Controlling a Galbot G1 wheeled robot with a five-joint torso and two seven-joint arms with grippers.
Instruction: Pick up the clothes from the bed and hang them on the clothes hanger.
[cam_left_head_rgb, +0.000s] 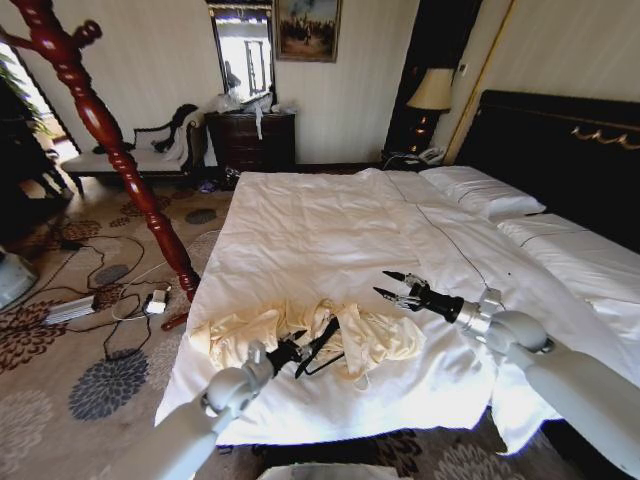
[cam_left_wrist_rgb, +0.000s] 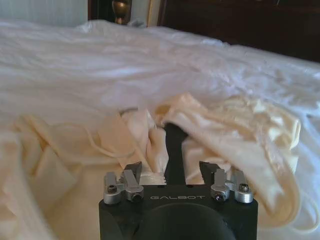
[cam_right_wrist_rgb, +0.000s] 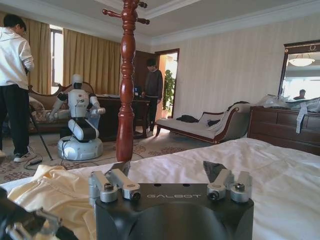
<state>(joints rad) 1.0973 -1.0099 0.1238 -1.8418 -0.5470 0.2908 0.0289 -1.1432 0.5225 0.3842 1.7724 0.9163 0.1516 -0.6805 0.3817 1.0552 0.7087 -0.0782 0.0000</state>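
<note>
Threading the clothes hanger into the crumpled garment on the bed

Lying bunched at the foot edge of the bed (cam_left_head_rgb: 330, 215), the clothes (cam_left_head_rgb: 300, 335) have the clothes hanger (cam_left_head_rgb: 318, 350) partly tucked into their folds. The left pincer (cam_left_head_rgb: 297, 350) sits at the garment's near side, its fingers spread on either side of the black hanger arm without pinching it. The right pincer (cam_left_head_rgb: 392, 285) hovers open just beyond the garment, toward the headboard. Judging from this, a clean result needs the cloth lifted clear so the hanger's shoulder slides into the neck opening, not a loose fold.
</note>
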